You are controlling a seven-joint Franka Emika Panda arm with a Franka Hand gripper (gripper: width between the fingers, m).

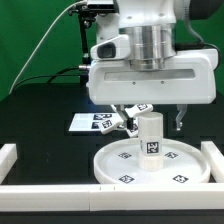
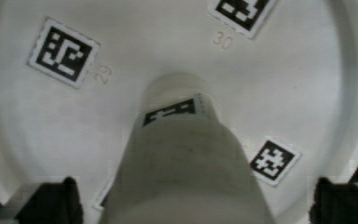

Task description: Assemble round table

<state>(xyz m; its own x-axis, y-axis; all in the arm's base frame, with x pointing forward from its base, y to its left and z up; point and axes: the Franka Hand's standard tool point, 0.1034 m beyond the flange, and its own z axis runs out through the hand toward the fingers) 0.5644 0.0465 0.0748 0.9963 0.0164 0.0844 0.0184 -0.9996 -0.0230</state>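
The large white round disc (image 1: 125,165) lies flat on the black table, rim up, with several square tags on it. The short cylindrical leg (image 1: 150,135) stands upright at the disc's centre. My gripper (image 1: 152,125) hangs straight over the leg, one finger on each side. In the wrist view the leg (image 2: 194,150) runs between my fingertips (image 2: 51,200), with disc (image 2: 140,45) showing in the gaps on both sides. The gripper (image 2: 202,205) is open and does not touch the leg. A tagged white part (image 1: 138,110), mostly hidden behind the gripper, may be the cross-shaped base.
The marker board (image 1: 88,122) lies behind the disc at the exterior view's left. White border rails run along the front (image 1: 100,197), the left (image 1: 8,155) and the right (image 1: 214,152), the front and right ones close to the disc's rim.
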